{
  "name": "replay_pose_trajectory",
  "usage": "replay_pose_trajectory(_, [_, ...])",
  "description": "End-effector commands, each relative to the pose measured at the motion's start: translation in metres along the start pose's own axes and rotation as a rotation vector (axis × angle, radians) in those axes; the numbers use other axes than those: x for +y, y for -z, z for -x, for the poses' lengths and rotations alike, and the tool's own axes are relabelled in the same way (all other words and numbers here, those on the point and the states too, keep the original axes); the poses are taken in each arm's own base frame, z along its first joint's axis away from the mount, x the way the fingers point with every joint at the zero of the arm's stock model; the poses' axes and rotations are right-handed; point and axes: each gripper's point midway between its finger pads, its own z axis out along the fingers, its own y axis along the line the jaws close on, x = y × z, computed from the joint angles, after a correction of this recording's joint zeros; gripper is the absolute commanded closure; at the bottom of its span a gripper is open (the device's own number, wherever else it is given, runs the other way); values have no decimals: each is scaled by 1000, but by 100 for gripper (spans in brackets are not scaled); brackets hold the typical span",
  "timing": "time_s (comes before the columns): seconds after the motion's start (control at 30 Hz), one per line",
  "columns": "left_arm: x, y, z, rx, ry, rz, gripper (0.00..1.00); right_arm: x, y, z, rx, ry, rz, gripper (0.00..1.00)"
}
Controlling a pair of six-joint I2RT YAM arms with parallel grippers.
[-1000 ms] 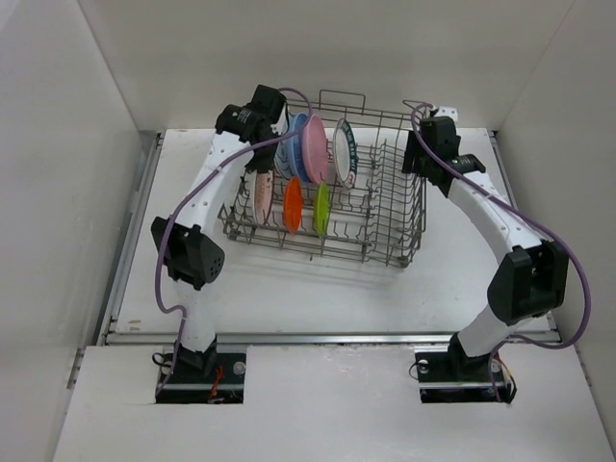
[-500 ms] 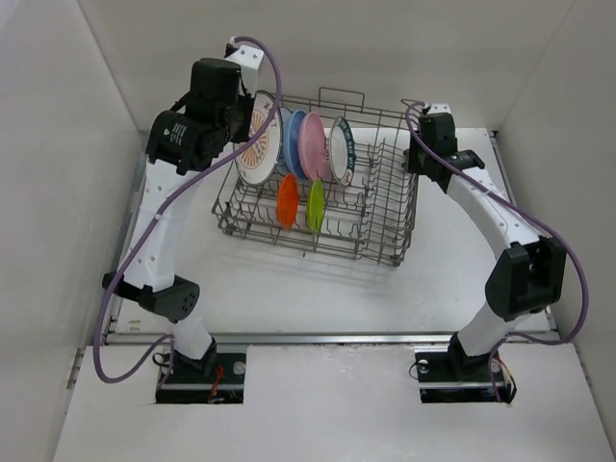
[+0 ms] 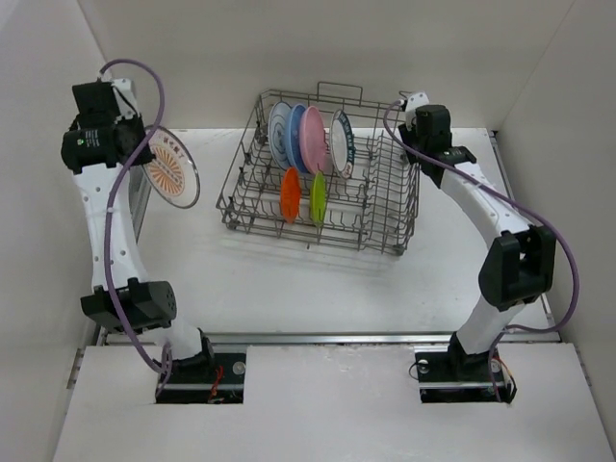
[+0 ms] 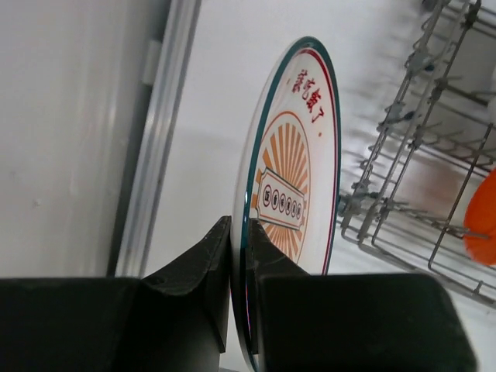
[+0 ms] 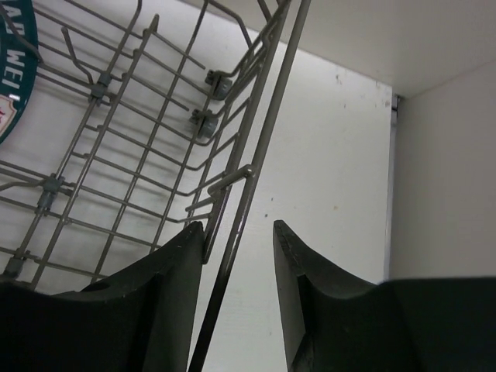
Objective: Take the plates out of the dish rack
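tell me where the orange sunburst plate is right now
Top view, far left: the sunburst plate is clamped on edge in the left claw, outside the dish rack and to its left.

Left wrist view: the patterned plate (image 4: 298, 178) carries a short line of red Chinese characters (image 4: 310, 81) along its upper rim. The last reads "了"; the others are seen too obliquely to read. A central banner (image 4: 280, 203) holds a row of small circled characters, too small to read. Right wrist view: the green-rimmed plate (image 5: 12, 77) shows the white letters (image 5: 11, 56) "WEI" on its dark rim, cut by the picture's edge.
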Motion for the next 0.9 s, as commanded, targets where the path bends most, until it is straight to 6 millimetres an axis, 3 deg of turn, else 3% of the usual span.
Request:
replay_pose_trajectory(0.0, [-25, 9, -13, -23, 44, -225, 100, -45, -8, 58, -268, 46, -107, 100])
replay_pose_trajectory(0.07, [-6, -4, -28, 4, 93, -228, 100, -48, -7, 62, -311, 101, -59, 100])
replay_pose_trajectory(0.1, [1, -17, -43, 39, 123, -235, 100, -38, -9, 62, -332, 137, 7, 100])
replay_pose_trajectory(0.2, [12, -36, -73, 117, 104, -305, 100, -40, -8, 60, -362, 219, 12, 100])
replay_pose_trajectory(0.23, [8, -43, -94, 180, 94, -335, 100, -41, -10, 56, -362, 218, 15, 100])
replay_pose_trajectory(0.37, [12, -68, -145, 300, 22, -368, 100, -63, -19, 47, -351, 222, -15, 100])
replay_pose_trajectory(0.43, [29, -85, -173, 347, 13, -290, 100, -68, -17, 54, -377, 236, -44, 99])
replay_pose_trajectory(0.5, [34, -93, -189, 373, -15, -264, 100, -72, -11, 60, -396, 233, -54, 82])
replay_pose_trajectory(0.53, [36, -97, -199, 393, -26, -260, 100, -73, -9, 67, -411, 193, -54, 64])
replay_pose_trajectory(0.57, [35, -101, -210, 416, -27, -268, 100, -76, 1, 78, -435, 166, -48, 29])
replay_pose_trajectory(0.63, [40, -111, -221, 457, -14, -241, 100, -80, 19, 93, -481, 82, -41, 18])
replay_pose_trajectory(0.67, [46, -117, -225, 475, 2, -206, 100, -85, 28, 104, -510, 38, -43, 0])
replay_pose_trajectory(0.77, [52, -127, -232, 525, 62, -177, 100, -94, 62, 133, -590, -90, -21, 0])
replay_pose_trajectory(0.87, [67, -137, -241, 606, 97, -88, 100, -75, 89, 150, -614, -143, 83, 0])
